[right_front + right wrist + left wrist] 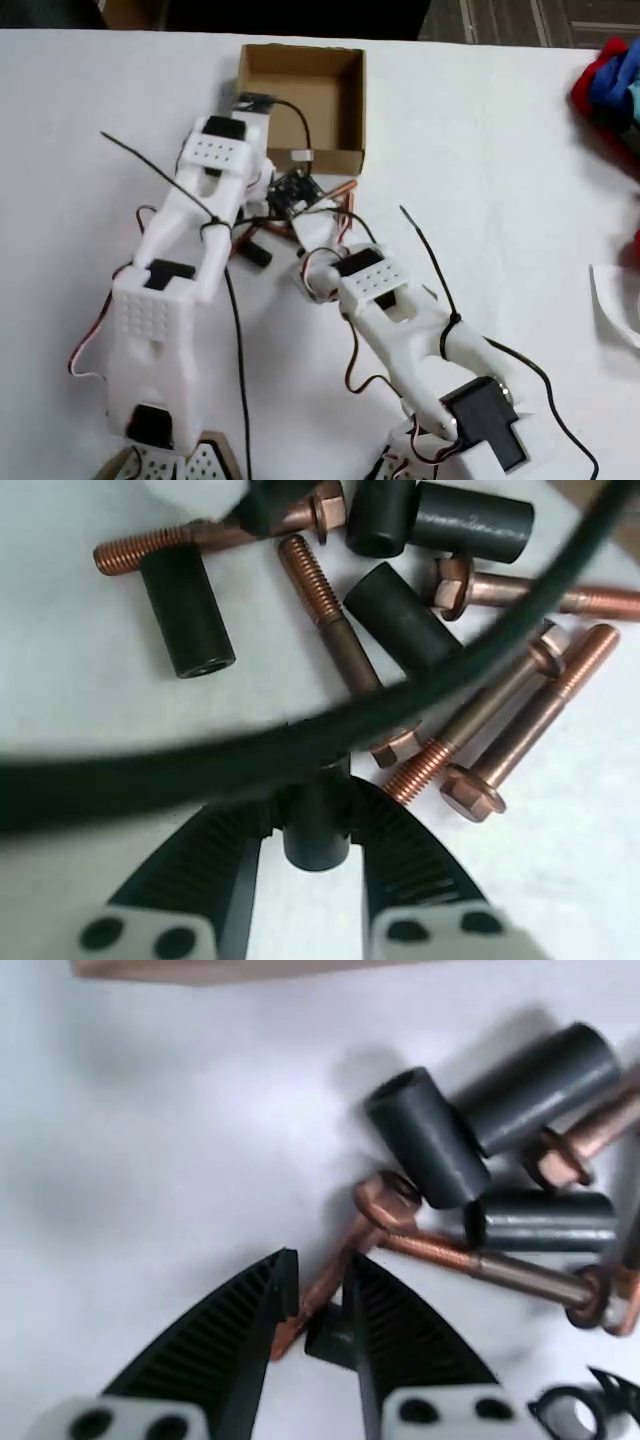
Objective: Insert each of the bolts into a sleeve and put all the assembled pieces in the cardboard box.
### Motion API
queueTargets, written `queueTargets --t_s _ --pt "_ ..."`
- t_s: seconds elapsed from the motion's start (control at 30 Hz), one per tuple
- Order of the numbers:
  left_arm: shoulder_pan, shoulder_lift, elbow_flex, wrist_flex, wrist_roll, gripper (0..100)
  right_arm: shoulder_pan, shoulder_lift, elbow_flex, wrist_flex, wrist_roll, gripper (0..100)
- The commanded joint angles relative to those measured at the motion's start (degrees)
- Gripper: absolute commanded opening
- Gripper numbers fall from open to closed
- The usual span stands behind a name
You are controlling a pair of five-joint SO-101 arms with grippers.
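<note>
My left pincer point(318, 1285) is drawn narrow on the threaded shank of a copper-coloured hex-head bolt point(350, 1250). The bolt's head touches a black tubular sleeve point(428, 1140) lying on the white table point(150, 1160). My right pincer point(316, 785) is clamped on a second black sleeve point(316, 840), gripped by its sides. Just beyond it, loose copper bolts point(530, 705) and loose black sleeves point(185, 610) lie in a jumbled heap, several touching or crossing. In the high view both my arms meet over that heap, which sits just in front of the open brown cardboard box point(335, 160) near the table's far edge.
</note>
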Motion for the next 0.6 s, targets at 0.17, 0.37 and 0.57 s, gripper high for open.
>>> queueTargets --t_s 0.17,0.37,0.57 --pt "1.14 -2.46 -4.0 2.2 -2.02 10 -0.22 -0.13 -2.29 -1.1 0.35 2.4" --pt "1.14 2.29 -1.8 -5.63 -2.64 10 -0.22 -0.13 -2.29 -1.1 0.35 2.4" --pt "0.88 7.21 -1.89 -9.23 -2.64 10 -0.22 -0.13 -2.29 -1.1 0.35 2.4"
